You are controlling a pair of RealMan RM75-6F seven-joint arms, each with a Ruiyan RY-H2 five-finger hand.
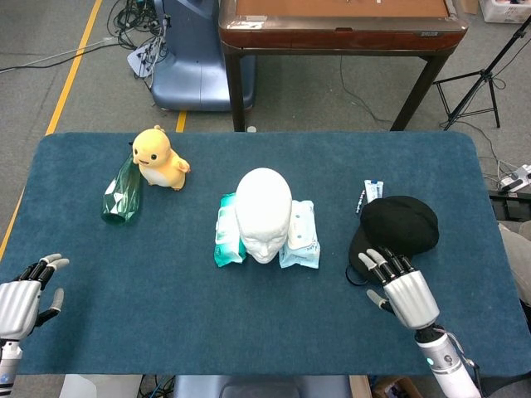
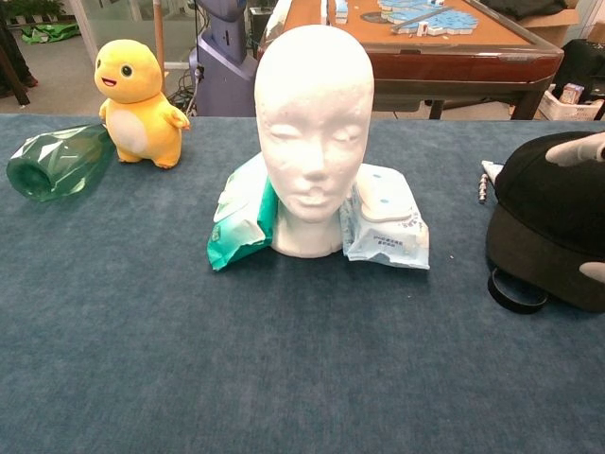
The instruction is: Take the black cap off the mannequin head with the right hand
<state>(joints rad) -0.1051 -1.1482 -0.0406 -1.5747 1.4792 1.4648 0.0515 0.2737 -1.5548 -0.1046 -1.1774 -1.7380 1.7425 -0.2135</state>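
Observation:
The white mannequin head point(image 1: 264, 211) point(image 2: 314, 123) stands bare at the table's middle. The black cap point(image 1: 398, 228) point(image 2: 553, 227) lies on the blue table to its right, apart from it. My right hand point(image 1: 400, 288) is just in front of the cap with its fingers spread. Its fingertips point(image 2: 577, 149) lie over the cap's crown and near edge, and nothing is gripped. My left hand point(image 1: 21, 294) rests at the near left corner, fingers apart and holding nothing.
Two wipe packs point(image 1: 300, 236) point(image 2: 386, 219) flank the head. A yellow duck toy point(image 1: 158, 157) and a green bottle point(image 1: 121, 192) lie at the back left. A toothpaste tube point(image 1: 372, 189) lies behind the cap. A black ring point(image 2: 510, 295) pokes out from under its brim.

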